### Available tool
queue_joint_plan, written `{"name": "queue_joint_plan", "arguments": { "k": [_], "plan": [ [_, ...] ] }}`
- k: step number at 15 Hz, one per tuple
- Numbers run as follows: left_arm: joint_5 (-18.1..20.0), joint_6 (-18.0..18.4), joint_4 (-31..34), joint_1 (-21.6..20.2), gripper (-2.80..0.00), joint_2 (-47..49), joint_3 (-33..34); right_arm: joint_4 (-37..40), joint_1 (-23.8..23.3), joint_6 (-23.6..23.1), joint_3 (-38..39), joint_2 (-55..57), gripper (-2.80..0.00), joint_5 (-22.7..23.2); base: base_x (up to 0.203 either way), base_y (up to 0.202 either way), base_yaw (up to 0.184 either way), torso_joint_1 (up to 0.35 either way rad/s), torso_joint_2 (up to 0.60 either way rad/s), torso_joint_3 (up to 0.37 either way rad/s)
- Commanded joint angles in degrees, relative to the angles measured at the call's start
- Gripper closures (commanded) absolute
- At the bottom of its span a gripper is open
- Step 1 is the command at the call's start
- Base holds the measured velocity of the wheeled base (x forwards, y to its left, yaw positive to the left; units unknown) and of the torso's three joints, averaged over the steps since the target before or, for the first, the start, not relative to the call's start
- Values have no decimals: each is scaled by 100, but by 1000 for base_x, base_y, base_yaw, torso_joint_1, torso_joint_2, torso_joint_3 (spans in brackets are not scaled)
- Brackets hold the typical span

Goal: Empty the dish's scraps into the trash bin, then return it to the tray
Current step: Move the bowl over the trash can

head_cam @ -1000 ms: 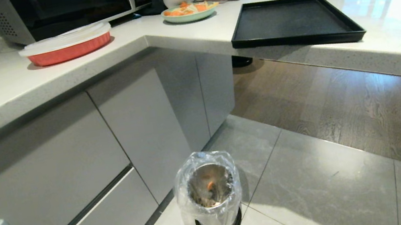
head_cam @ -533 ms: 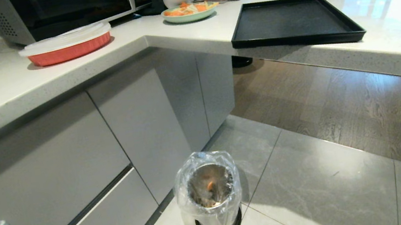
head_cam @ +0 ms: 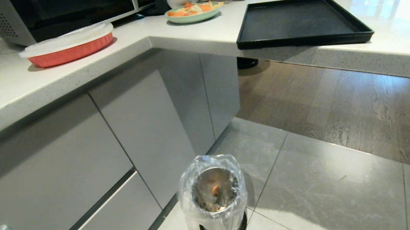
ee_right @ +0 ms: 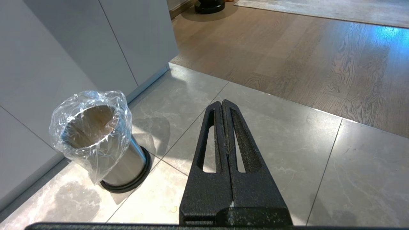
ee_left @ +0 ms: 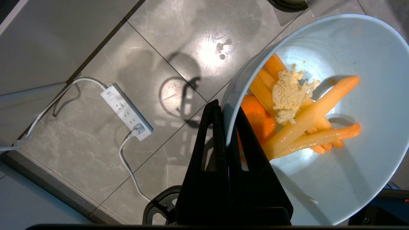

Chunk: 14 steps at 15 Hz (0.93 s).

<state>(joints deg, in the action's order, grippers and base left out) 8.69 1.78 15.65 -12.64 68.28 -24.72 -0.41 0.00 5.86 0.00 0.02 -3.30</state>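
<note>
Left tool (ee_left: 225,127) pinching dish (ee_left: 335,95) rim above grey floor tiles (head_cam: 326,194), trash bin (head_cam: 214,196) nearby

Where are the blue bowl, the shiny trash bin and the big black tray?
dish (ee_left: 345,179): left wrist view, bare inner wall below the food.
trash bin (head_cam: 213,192): head view, on its bag-lined metal wall, just inside the rim.
tray (head_cam: 293,23): head view, middle of its flat black floor.
</note>
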Motion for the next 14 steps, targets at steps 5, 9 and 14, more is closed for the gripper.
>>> {"name": "queue_joint_plan", "arguments": {
  "k": [5,9,14],
  "plan": [
    [10,-2,8,-10,0,-51,20,-2,0,2,0,1,0,-4,0,0,0,0,0,0],
    [19,-11,-1,-19,0,-34,20,-2,0,2,0,6,0,-4,0,0,0,0,0,0],
    [19,-90,-1,-19,0,10,11,-2,0,2,0,6,0,-4,0,0,0,1,1,-36]
  ]
}}
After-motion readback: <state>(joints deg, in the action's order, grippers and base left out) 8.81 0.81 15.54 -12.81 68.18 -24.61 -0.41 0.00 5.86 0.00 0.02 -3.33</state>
